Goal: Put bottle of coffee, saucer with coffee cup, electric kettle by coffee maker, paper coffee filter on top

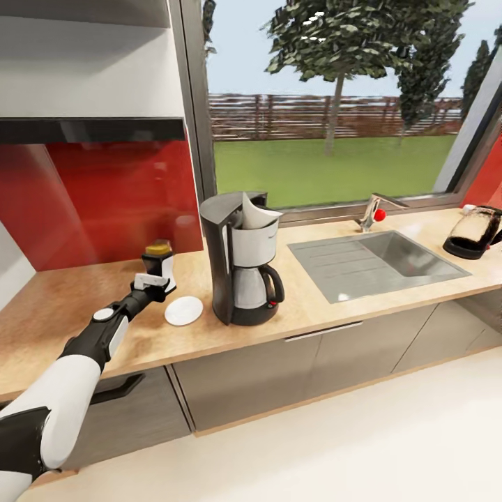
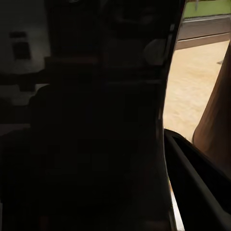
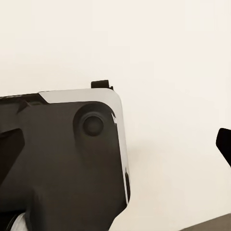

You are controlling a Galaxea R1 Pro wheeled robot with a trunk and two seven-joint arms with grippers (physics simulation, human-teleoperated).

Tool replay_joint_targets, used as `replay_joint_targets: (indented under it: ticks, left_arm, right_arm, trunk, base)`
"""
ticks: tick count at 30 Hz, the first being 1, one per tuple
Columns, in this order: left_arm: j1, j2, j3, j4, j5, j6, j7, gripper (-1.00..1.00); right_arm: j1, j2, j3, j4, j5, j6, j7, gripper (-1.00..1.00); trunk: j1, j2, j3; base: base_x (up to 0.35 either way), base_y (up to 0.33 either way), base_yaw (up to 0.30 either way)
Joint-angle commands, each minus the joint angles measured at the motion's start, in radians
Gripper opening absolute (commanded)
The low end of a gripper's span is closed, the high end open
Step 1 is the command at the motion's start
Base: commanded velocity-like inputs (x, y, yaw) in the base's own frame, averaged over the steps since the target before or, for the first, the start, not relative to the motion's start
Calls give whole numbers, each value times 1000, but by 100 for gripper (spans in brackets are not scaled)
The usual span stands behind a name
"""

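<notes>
**Left arm at the bottle beside the coffee maker**

The coffee maker [image 1: 240, 261] stands on the worktop [image 1: 314, 300], with the white filter [image 1: 256, 213] sitting in its open top. At its 9 o'clock lies the saucer [image 1: 184, 310], flat on the worktop and just beside its base. At about 10 o'clock from the saucer stands the bottle [image 1: 159, 261], close to the red backsplash [image 1: 104, 202]. The left gripper [image 1: 155, 282] is right at the bottle's lower part; its jaws seem to be around it, but whether they are closed on it I cannot tell, since the left wrist view is mostly dark. The kettle [image 1: 475, 233] stands at the worktop's far 3 o'clock end, past the sink [image 1: 376, 261], well apart from the coffee maker. In the right wrist view, how the right jaws stand cannot be told.
</notes>
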Motion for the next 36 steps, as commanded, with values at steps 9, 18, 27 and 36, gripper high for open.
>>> replay_joint_targets:
  ticks: [9, 18, 27, 36]
  left_arm:
    - [13, 4, 17, 0, -12, -6, -6, -100]
    - [20, 4, 23, 0, -10, -7, -7, -100]
    - [29, 4, 28, 0, -11, -9, -8, -100]
    - [70, 5, 31, 0, -10, -13, -8, -100]
  right_arm:
    - [-1, 0, 5, 1, -10, -4, 3, 100]
    - [-1, -1, 8, 1, -9, -8, 3, 100]
    - [-1, -2, 8, 1, -9, -23, 2, 100]
    - [-1, -2, 8, 2, -9, -22, 2, 100]
  trunk:
    - [1, -2, -2]
    - [1, -2, -2]
    - [1, -2, -2]
    - [1, -2, -2]
  base:
    - [41, 0, -97]
    - [308, 0, -29]
    - [43, 0, 0]
    - [133, 0, 0]
